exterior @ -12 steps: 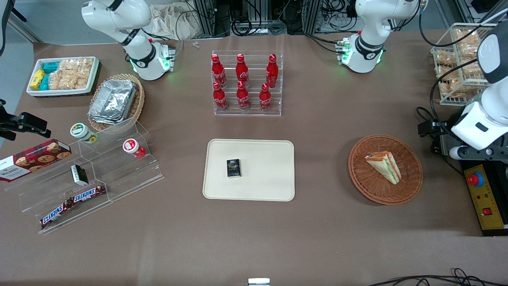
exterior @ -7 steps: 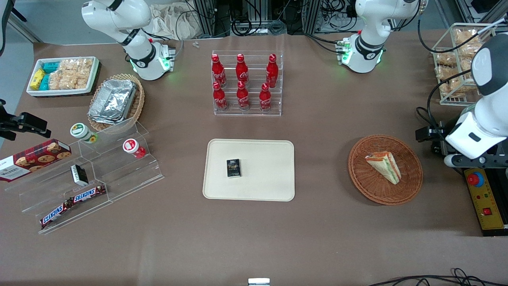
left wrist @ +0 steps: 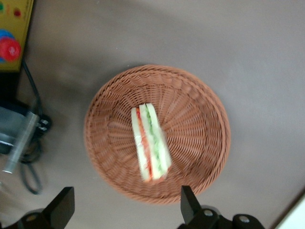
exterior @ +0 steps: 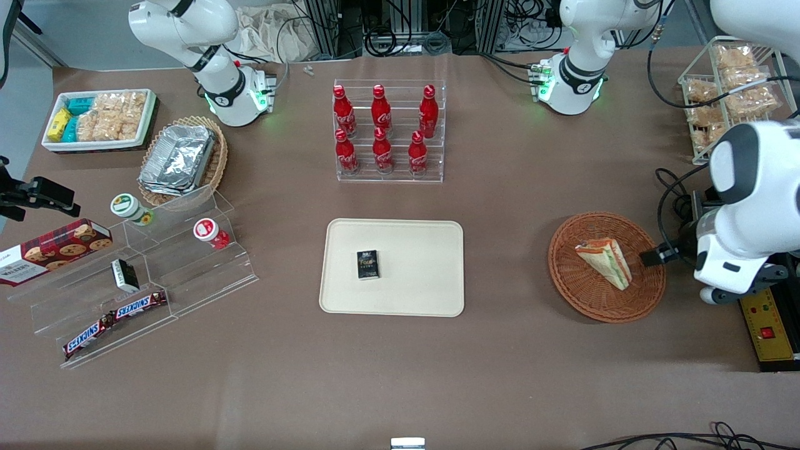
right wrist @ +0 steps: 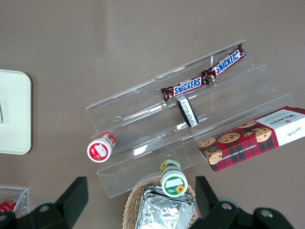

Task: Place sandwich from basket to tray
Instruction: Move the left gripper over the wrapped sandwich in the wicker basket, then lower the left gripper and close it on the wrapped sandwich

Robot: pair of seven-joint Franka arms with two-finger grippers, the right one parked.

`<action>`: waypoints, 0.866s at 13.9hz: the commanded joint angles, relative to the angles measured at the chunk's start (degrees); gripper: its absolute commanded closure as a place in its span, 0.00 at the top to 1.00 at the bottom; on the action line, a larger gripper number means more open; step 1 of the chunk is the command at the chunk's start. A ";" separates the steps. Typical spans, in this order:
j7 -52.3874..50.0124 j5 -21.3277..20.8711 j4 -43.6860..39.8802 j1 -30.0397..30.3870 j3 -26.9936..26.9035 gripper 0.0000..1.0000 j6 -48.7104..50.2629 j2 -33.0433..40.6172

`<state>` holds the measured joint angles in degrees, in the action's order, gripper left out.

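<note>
**A:** Where do we find the sandwich (exterior: 605,263)?

**B:** We see it lying inside the basket (exterior: 578,290), a round reddish-brown wicker one toward the working arm's end of the counter (exterior: 512,362). The wedge rests on its side, narrow tip pointing to about 5 o'clock in the front view. In the left wrist view the sandwich (left wrist: 150,142) lies near the middle of the basket (left wrist: 200,109), its green and red filling layers showing between pale bread.

**A:** And the claw?

**B:** In the front view the claw (exterior: 653,256) hangs at the basket's 3 o'clock rim, above the wicker and just beside the sandwich, not touching it. In the left wrist view we see the claw (left wrist: 125,207) released: its two dark fingers (left wrist: 189,204) stand wide apart with nothing between them, the basket's rim lying below the gap.

**A:** What of the tray (exterior: 425,294)?

**B:** We find it at the counter's centre, well apart from the basket, at about 9 o'clock from it. A small black box (exterior: 368,264) lies flat on it. A clear rack of red bottles (exterior: 381,131) stands at the tray's 12 o'clock, farther from the front camera.
</note>
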<state>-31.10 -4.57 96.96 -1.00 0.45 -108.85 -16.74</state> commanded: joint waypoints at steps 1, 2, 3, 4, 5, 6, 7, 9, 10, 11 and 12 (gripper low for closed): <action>-15.25 -0.52 7.96 -0.23 0.25 1.00 -10.03 1.10; -19.13 -0.53 9.99 -0.41 0.34 1.00 -13.20 0.92; -20.74 -0.53 11.83 -0.41 0.34 1.00 -14.28 0.92; -20.84 -0.53 13.42 -0.41 0.34 1.00 -14.63 0.92; -20.93 -0.53 14.65 -0.41 0.34 1.00 -15.68 0.92; -21.28 -0.53 15.62 -0.41 0.34 1.00 -16.82 0.75; -21.28 -0.53 16.59 -0.32 0.34 1.00 -17.36 0.66; -21.28 -0.44 17.91 -0.24 0.34 1.00 -18.76 0.57; -21.28 -0.35 18.35 -0.23 0.34 1.00 -19.12 -0.21; -21.28 -0.35 18.97 -0.23 0.34 1.00 -19.82 -0.48; -21.28 0.00 20.10 -0.23 0.34 1.00 -21.30 -0.57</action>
<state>-51.19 -4.57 114.75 -1.21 0.79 -127.21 -17.35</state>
